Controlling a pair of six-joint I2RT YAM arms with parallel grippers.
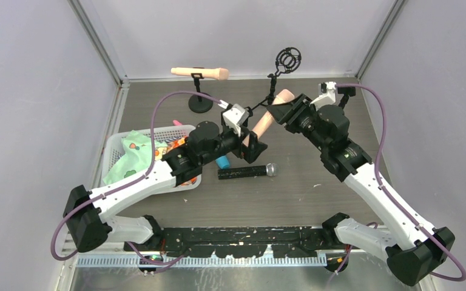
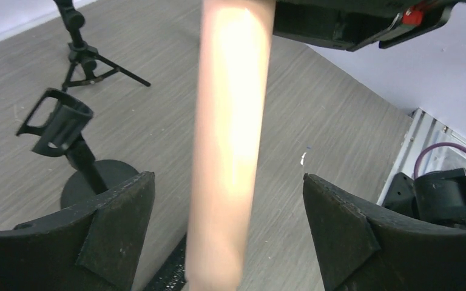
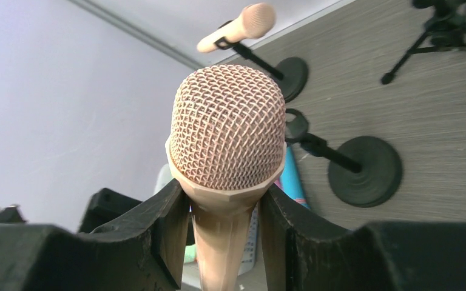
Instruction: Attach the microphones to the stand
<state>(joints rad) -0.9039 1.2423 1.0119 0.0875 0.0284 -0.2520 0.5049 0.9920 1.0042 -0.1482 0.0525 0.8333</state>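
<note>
Right wrist view: my right fingers [image 3: 155,230] were closed on a peach microphone [image 3: 227,127], pinching its handle from both sides just under the head. The head was a rounded, peach-coloured mesh dome sitting on a faceted collar, and the smooth handle tapered down between my pads.

In the left wrist view my left fingers [image 2: 121,218] stood wide apart and held nothing. The same microphone's plain beige handle passed through the gap between them, with clear space on either side. Just beyond them stood an empty clip stand [image 2: 57,124], its black clip tilted on a short stem over a round base.

From above, the held microphone hung slanted over the middle of the tabletop [image 1: 303,194], between the two wrists. A black microphone [image 1: 247,172] with a silver mesh head lay flat on the tabletop nearby. A blue microphone [image 1: 222,162] showed only its tip from under my left arm. At the back, a second peach microphone [image 1: 200,73] sat level in the clip of a round-based stand [image 1: 201,104], and a tripod stand [image 1: 288,60] carried a ring mount. A white basket [image 1: 112,151] with a green cloth [image 1: 130,157] sat at the left.
</note>
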